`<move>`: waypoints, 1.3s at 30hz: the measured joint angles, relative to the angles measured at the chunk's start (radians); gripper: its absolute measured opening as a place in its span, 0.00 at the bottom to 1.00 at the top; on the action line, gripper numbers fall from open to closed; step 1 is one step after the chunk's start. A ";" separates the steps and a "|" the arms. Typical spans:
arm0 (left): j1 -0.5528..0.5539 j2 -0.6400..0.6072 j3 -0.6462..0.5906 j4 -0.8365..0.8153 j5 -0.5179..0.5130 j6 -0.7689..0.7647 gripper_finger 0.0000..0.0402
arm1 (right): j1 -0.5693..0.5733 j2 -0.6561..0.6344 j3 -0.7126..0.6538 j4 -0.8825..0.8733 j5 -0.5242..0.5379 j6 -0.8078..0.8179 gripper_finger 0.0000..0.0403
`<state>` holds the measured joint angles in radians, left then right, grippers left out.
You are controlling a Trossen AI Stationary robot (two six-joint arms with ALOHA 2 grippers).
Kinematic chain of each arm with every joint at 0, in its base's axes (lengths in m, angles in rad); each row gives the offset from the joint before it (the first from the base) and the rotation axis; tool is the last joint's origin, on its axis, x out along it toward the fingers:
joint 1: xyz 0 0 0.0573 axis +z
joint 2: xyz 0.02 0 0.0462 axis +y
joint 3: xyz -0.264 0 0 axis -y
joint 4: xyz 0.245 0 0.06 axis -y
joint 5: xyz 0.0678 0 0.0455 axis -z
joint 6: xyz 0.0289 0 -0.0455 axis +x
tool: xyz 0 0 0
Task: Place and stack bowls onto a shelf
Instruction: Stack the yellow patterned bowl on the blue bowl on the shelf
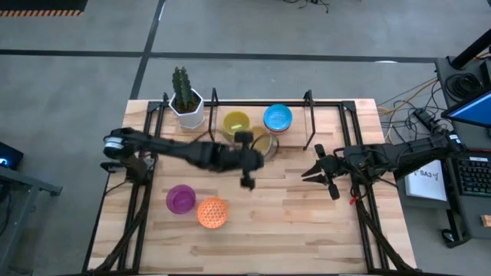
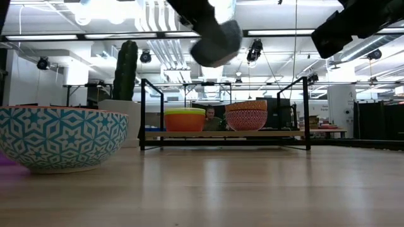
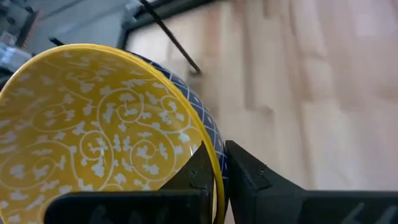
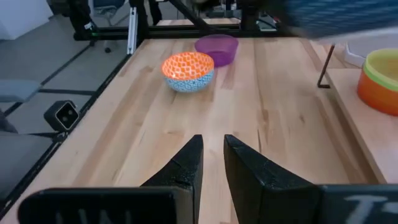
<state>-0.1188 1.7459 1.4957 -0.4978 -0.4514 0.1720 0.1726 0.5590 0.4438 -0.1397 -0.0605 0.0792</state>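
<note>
**K:** Left wrist view: left gripper (image 3: 214,180) is pinched on the rim of the gold patterned bowl (image 3: 93,130), one finger inside, one on the blue-gridded outer wall. Bowl is tilted, carried by the rim.

**M:** Where is that relative to the shelf?

**K:** High view puts the left gripper (image 1: 247,159) just at the front edge of the shelf (image 1: 307,107), about mid-span. Bowl is blurred under the wrist there, so exact overlap with the board I can't tell. On the shelf already: a yellow-topped stack (image 1: 236,123) and a blue-topped stack (image 1: 278,118). Low view shows the same two: yellow/green/orange stack (image 2: 185,118) and a red patterned stack (image 2: 246,116).

**M:** So the move is straight back?

**K:** My read: yes. Shelf lies directly behind the gripper, long axis running left-right across the table, so the bowl goes in across the short axis. Which stack or gap it's meant for I can't say.

**M:** Right arm?

**K:** Right gripper (image 1: 321,170) is parked in front of the shelf's right end, holding nothing, fingers a narrow gap apart in its wrist view (image 4: 211,163). Left arm is clearly nearer and already loaded.

**M:** What's left on the table?

**K:** Purple bowl (image 1: 181,198) and orange patterned bowl (image 1: 212,212), touching or nearly, front-left. Both closer to the left arm. Cactus pot (image 1: 186,107) sits by the shelf's left end.
</note>
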 joint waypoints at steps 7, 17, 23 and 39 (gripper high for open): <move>0.213 0.109 0.060 0.199 0.194 0.142 0.02 | 0.000 -0.009 0.003 -0.009 -0.007 -0.020 0.13; 0.343 0.300 0.245 0.179 0.282 0.192 0.03 | 0.000 -0.007 -0.005 -0.012 -0.022 -0.019 0.13; 0.354 0.370 0.317 0.115 0.282 0.199 0.03 | 0.000 -0.008 -0.020 -0.013 -0.026 -0.015 0.13; 0.389 0.396 0.342 0.120 0.278 0.174 0.21 | 0.000 -0.008 -0.021 -0.002 -0.026 -0.027 0.13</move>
<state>0.2703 2.1418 1.8381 -0.3779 -0.1733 0.3460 0.1726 0.5514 0.4229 -0.1421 -0.0864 0.0525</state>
